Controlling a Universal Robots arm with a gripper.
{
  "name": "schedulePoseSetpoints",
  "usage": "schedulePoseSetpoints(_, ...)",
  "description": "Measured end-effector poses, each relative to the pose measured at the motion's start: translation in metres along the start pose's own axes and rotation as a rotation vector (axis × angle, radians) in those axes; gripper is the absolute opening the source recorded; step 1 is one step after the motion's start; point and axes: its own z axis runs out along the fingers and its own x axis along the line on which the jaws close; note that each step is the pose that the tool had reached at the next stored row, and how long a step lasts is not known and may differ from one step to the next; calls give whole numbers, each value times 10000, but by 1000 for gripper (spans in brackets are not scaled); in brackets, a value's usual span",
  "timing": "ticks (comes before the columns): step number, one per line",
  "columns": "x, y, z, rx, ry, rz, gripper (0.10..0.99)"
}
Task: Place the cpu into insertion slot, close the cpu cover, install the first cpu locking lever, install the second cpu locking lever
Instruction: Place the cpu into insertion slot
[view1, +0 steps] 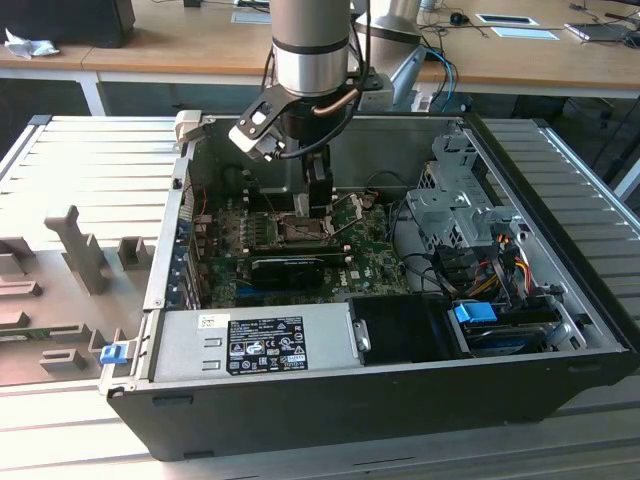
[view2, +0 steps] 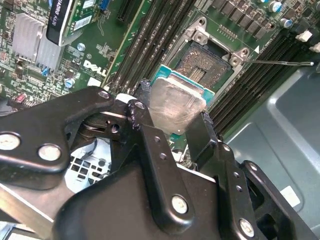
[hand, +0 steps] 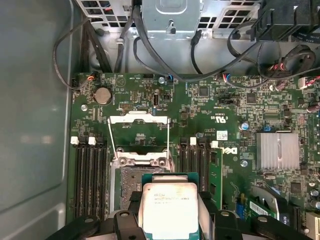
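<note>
Gripper (view2: 172, 107) state: one black two-finger pincer, clenched on one cpu (hand: 167, 212), a small flat square chip with a dull silver-grey metal top and a green edge.

Exterior view, from its left to its right: one grey slatted metal table (view1: 90, 160); one black open computer case (view1: 400, 400) lying on it; one green motherboard (view1: 290, 255) inside the case, with the pincer above it; one grey metal drive cage (view1: 450, 205).

Second wrist view: one insertion slot (view2: 207, 62), a square dark socket in a metal frame, uncovered and empty. The chip hangs above its near edge and is not seated.

First wrist view: one round silver coin cell (hand: 102, 95); two banks of long black memory slots (hand: 90, 180), one on each side of the socket; one cpu cover (hand: 138, 119), a thin silver-grey window frame, swung back on the socket's far side from the chip; two thin wire levers (hand: 111, 142), one flanking each side of the cover; one finned silver heat sink (hand: 277, 150).
</note>
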Motion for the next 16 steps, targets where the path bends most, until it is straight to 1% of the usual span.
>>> schedulePoseSetpoints(1,0,-3,32,-1,-1,19,529)
schedulePoseSetpoints(2,3,-7,85,-1,-1,22,529)
schedulePoseSetpoints(4,8,-11,129,-1,-4,44,529)
schedulePoseSetpoints(6,9,-11,131,-3,-14,155,529)
schedulePoseSetpoints(7,10,-12,134,-6,-28,333,529)
schedulePoseSetpoints(8,11,-12,135,-7,-32,393,529)
schedulePoseSetpoints(16,34,-13,149,-9,-34,396,529)
